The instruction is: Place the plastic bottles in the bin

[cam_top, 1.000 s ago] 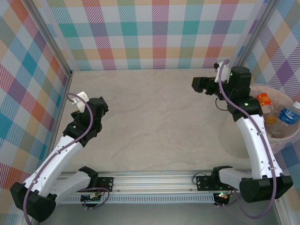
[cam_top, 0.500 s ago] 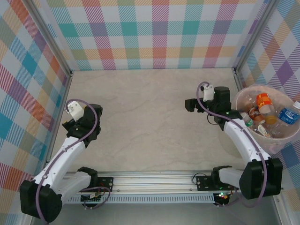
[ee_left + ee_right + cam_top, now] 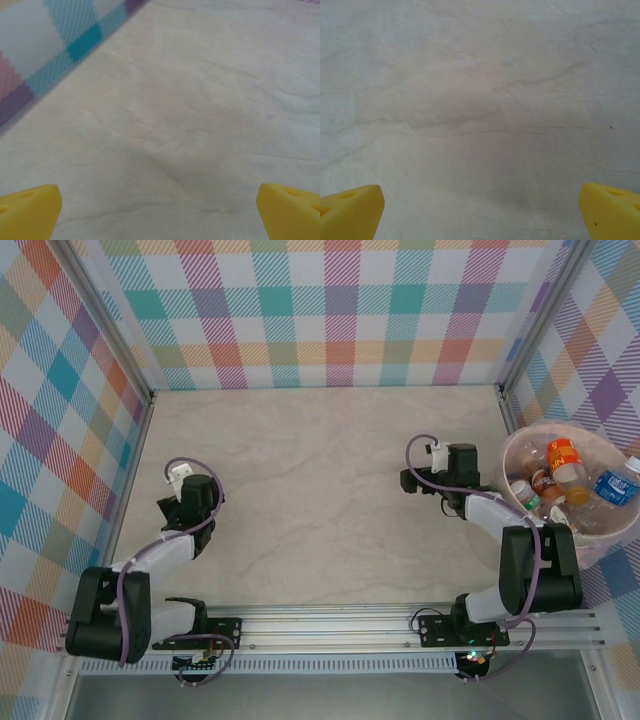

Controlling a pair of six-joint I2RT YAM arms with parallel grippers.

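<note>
**Bottles binned, worktop looks cleared**

Bin (image 3: 506, 472) stands at the right edge of the worktop (image 3: 320, 490), just beside the right arm. Bottles (image 3: 565, 458) lie heaped inside it: one with an orange label on top, one with a blue label (image 3: 612, 485) against the far right wall, others crushed together beneath. Cannot get a sure count through the pile.

Every bottle I can see is in the bin. None lies on the pale marbled surface between the arms or toward the back wall.

Left gripper (image 3: 160, 212): yellow fingers spread wide, nothing between them, only bare worktop ahead and the checked wall off to its left. Right gripper (image 3: 480, 212): likewise spread wide, carrying nothing, facing bare surface.

Both arms are folded low, elbows near their bases. Right gripper points away from the bin.

Judgement: the task reads as finished, or all but. Spots under the folded arms and behind the bin are hidden, so a stray there cannot be ruled out.
</note>
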